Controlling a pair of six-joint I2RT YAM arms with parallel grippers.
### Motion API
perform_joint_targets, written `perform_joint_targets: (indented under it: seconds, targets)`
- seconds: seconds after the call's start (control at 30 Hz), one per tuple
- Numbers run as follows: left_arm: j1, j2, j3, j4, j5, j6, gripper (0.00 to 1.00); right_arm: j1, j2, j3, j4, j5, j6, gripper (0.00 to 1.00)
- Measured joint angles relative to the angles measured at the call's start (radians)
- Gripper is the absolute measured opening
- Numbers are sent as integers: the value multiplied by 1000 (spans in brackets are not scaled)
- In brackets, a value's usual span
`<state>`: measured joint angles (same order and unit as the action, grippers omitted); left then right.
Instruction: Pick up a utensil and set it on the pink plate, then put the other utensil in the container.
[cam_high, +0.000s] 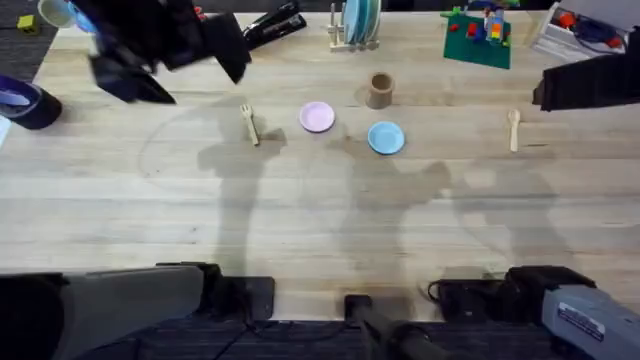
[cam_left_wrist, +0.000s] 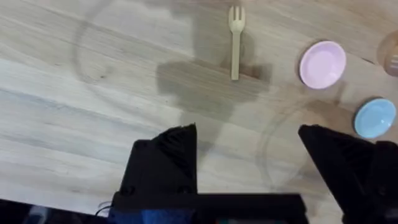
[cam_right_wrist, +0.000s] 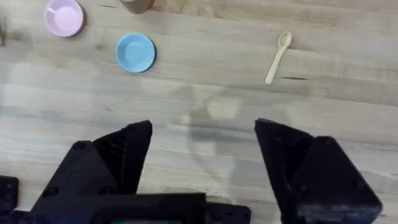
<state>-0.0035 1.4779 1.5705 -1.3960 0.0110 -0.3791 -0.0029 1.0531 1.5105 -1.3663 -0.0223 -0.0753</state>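
The small wooden fork (cam_high: 249, 124) lies flat on the table, left of the pink plate (cam_high: 317, 117). The brown container (cam_high: 380, 90) stands upright behind and to the right of that plate. Far to the right lies the wooden spoon (cam_high: 514, 129). My left arm (cam_high: 160, 45) hangs high over the back left. In its wrist view the left gripper (cam_left_wrist: 249, 140) is open and empty, well above the table, with the fork (cam_left_wrist: 236, 40) and pink plate (cam_left_wrist: 323, 63) ahead. My right arm (cam_high: 585, 82) is at the right edge; the right gripper (cam_right_wrist: 204, 134) is open and empty, the spoon (cam_right_wrist: 278, 57) ahead of it.
A light blue plate (cam_high: 386, 137) sits right of the pink one. At the back stand a rack of upright plates (cam_high: 357, 25), a green brick baseplate (cam_high: 478, 35) and a black tool (cam_high: 272, 27). A dark blue roll (cam_high: 25, 100) lies at the left edge.
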Motion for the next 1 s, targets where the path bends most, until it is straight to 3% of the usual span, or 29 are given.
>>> perform_joint_targets:
  seconds: [0.1,0.13,0.2,0.57,1.0]
  targets:
    - [-8,8,-110,97,1,-26,995,0,0,0,0,0,0,995]
    - [-23,18,-192,168,3,-41,995,0,0,0,0,0,0,995]
    - [-32,35,-219,191,4,-46,995,0,0,0,0,0,0,995]
    - [-38,219,-227,321,3,-56,995,0,0,0,0,0,0,994]
    - [-38,324,-228,419,-8,-56,995,0,0,0,-3,0,0,993]
